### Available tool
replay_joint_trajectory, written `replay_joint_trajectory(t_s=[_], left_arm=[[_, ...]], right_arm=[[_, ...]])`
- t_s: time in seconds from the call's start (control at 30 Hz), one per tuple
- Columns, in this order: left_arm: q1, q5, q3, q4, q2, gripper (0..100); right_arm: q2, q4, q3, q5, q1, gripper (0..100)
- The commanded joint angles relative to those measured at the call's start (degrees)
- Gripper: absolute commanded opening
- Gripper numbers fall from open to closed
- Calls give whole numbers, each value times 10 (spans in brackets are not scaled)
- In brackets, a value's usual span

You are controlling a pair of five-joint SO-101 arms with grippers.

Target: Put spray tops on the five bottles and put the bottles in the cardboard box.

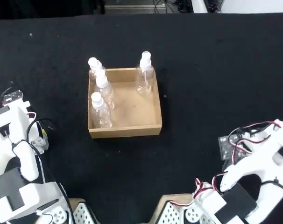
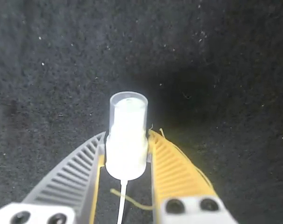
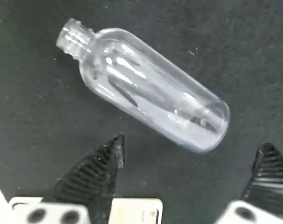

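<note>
Now the left claw (image 2: pixel 126 140) pinches a spray top (image 2: pixel 128 116) tight. Four topped bottles (image 1: pixel 101 100) stand in the cardboard box (image 1: pixel 125 131) on the bench (image 1: pixel 202 70). The right wrist view shows the right claw (image 3: pixel 193 142) wide open above the last bottle (image 3: pixel 141 88), lying flat and slanted, bare neck away from the claw.

spray top (image 2: pixel 126 149): smooth white plastic, clear glossy cap, between the fingers
left gripper fingers (image 2: pixel 172 168): ribbed matt plastic
bottle (image 3: pixel 146 100): clear glossy plastic, beyond the fingers
right gripper fingers (image 3: pixel 99 172): ribbed matt plastic
table cover (image 2: pixel 225 70): matt rough cloth
cardboard box (image 1: pixel 125 130): matt card
</note>
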Motion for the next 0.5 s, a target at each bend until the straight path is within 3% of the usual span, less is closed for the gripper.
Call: replay_joint_trajectory(t_s=[0.0,0.13,0.47], left_arm=[[2,6,-7,-4,-31,33],[2,6,-7,-4,-31,33],[2,6,-7,-2,-31,33]], right_arm=[[-48,-17,38,65,8,400],[-91,-62,120,127,32,400],[-127,-260,288,128,36,399]])
